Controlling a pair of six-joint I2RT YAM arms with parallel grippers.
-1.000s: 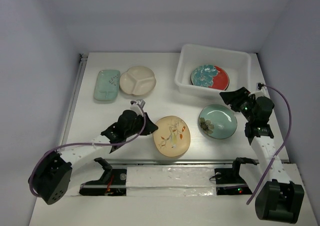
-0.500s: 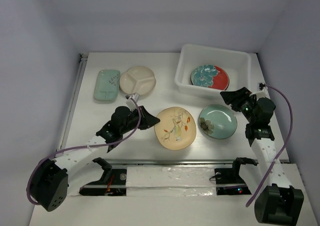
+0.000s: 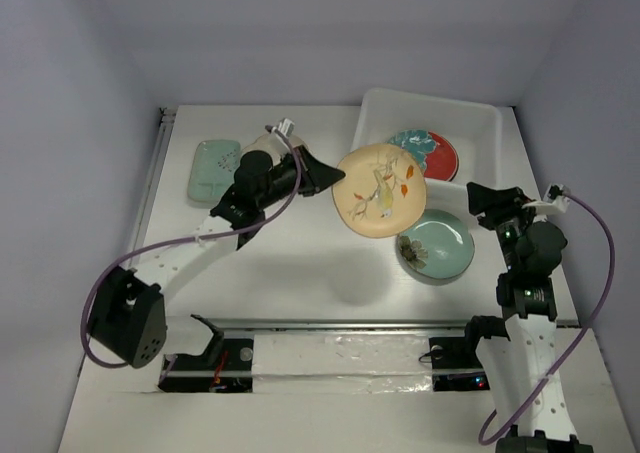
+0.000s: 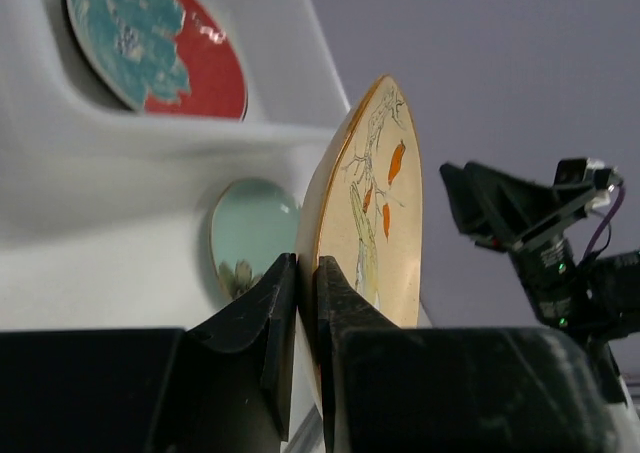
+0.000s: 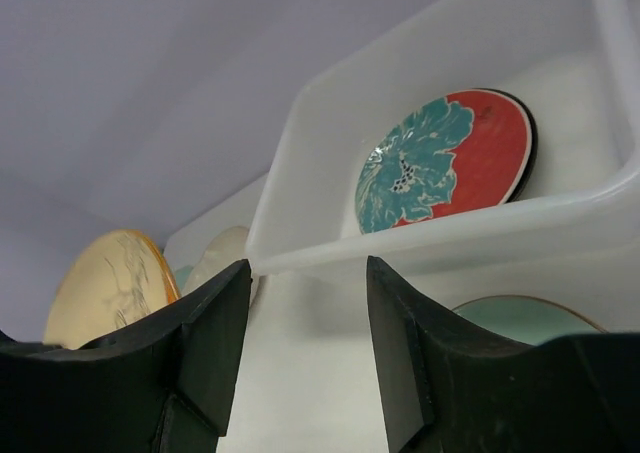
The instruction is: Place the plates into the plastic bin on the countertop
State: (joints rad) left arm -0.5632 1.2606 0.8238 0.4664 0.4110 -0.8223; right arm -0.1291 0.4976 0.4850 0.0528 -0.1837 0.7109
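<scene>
My left gripper is shut on the edge of the tan floral plate and holds it tilted in the air by the front left corner of the plastic bin. In the left wrist view its fingers pinch the plate's rim. The red-and-teal plate lies in the bin. The celadon plate lies on the countertop in front of the bin. My right gripper is open and empty, above that plate's right side. The mint plate lies at far left.
The cream divided plate lies beside the mint plate, mostly hidden under my left arm in the top view. A metal rail runs along the countertop's left edge. Walls enclose the back and sides.
My left gripper has lifted the tan floral plate off the countertop and carried it up and back right, towards the bin. My right arm has drawn back slightly towards the right.
</scene>
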